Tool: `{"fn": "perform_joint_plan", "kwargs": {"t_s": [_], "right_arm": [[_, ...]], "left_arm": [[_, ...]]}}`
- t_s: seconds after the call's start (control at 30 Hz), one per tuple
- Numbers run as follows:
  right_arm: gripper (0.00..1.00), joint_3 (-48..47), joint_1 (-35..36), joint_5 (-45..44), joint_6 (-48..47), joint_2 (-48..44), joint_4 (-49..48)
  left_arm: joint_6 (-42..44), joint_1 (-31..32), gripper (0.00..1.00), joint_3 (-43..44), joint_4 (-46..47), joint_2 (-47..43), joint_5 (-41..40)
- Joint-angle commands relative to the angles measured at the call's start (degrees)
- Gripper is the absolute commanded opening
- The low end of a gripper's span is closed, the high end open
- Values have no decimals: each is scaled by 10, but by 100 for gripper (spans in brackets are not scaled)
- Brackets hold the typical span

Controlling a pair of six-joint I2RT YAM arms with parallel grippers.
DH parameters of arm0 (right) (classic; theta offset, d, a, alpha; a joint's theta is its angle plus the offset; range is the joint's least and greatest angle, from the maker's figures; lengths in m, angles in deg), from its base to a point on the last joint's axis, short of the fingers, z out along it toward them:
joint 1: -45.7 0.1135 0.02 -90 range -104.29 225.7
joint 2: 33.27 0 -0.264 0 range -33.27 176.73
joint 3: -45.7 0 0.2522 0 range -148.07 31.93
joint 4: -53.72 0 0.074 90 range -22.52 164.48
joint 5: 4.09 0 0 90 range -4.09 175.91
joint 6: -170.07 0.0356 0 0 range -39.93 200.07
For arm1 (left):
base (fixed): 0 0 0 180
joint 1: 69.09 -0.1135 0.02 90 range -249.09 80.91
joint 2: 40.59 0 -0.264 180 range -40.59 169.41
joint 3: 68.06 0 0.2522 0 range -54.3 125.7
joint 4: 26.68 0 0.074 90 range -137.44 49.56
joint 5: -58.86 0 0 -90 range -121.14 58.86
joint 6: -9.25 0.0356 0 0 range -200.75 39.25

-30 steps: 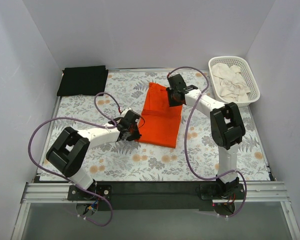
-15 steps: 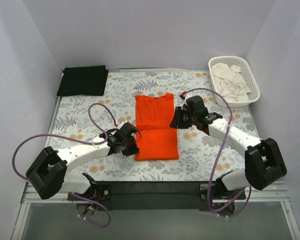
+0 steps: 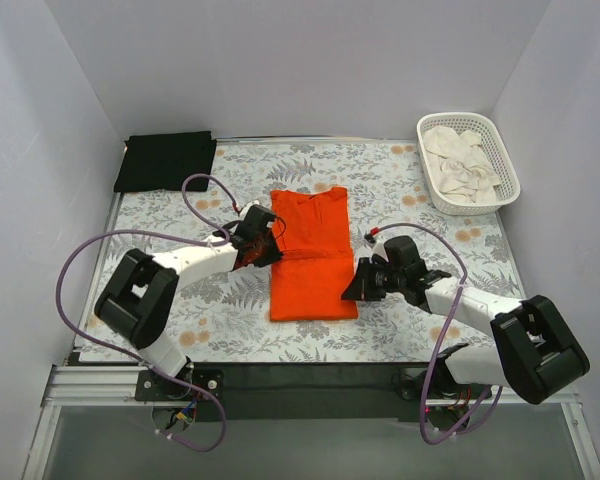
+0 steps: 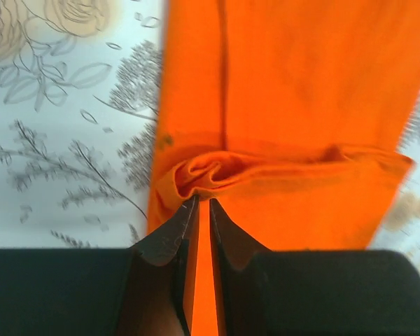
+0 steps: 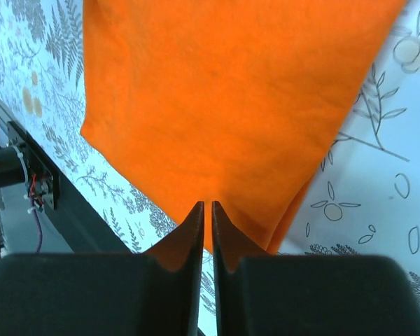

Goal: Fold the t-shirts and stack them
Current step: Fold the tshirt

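Pale walls [image 3: 280,60] close in three sides of a table [image 3: 180,320] covered in a grey-and-orange floral print, and a black rail [image 3: 310,380] runs along its near edge, where both arms are bolted.

Nearest the rail, the right hand [image 3: 350,291] lies low on the table, with its tips at the right edge of the orange t-shirt [image 3: 310,270], close to that shirt's near right corner. In the right wrist view, the right hand [image 5: 208,204] has its fingers drawn together to a thin slit over the shirt's edge [image 5: 217,91]. The cloth there lies flat, and it cannot be seen whether any of it is caught between them.

A little farther in, the left hand [image 3: 271,244] meets the shirt's left edge about halfway along. The left wrist view shows this left hand [image 4: 202,201] slightly open over a puckered bunch of the orange cloth [image 4: 301,84], with orange showing in the narrow gap between the fingers.

The orange t-shirt lies in the middle of the table as a tall folded rectangle. A crease runs across it, and its neckline is at the far end.

At the far left corner, well apart from it, the black t-shirt [image 3: 165,161] lies folded flat. At the far right corner stands a white lattice basket [image 3: 510,175] with white cloths [image 3: 458,160] in it.
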Motion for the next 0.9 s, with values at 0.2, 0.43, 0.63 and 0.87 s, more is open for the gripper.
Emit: {"fn": "perform_joint_plan", "kwargs": {"t_s": [0.2,0.43,0.63,0.87], "right_arm": [[5,74,-5,6,-3,15,-57],[13,-7,0,-54,-24,-44,106],[26,-83,30,-147,12,-86,228],[42,-144,130,-271,94,-39,345]], "left_arm": [[16,-51,11,3,35,71,18],[40,-47,30,-14,-51,-40,22],[10,27,62,-56,-182,-145,-52],[-55,109,70,-92,-242,-186,-44]]}}
